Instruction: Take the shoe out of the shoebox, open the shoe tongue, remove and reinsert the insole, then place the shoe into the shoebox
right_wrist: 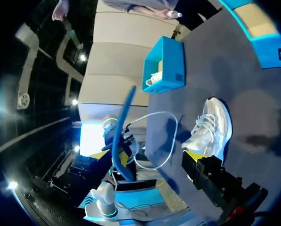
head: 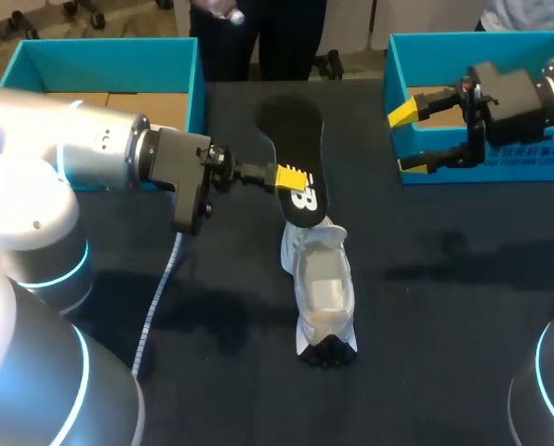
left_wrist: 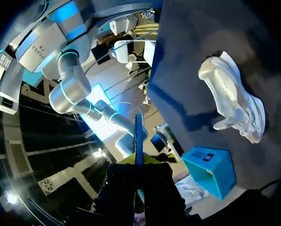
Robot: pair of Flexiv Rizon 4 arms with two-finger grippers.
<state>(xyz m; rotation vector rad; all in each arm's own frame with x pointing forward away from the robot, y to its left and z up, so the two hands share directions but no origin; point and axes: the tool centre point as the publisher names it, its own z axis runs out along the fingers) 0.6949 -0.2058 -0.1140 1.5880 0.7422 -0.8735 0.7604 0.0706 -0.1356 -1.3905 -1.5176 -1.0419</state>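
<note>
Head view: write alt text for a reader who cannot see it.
The left gripper holds a black insole beside a white shoe on the table. The right gripper hangs open by one blue shoebox; a second shoebox sits back left.

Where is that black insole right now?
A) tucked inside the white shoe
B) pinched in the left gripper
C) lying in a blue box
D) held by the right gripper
B: the left gripper is shut on the insole, which is out of the shoe.
</note>
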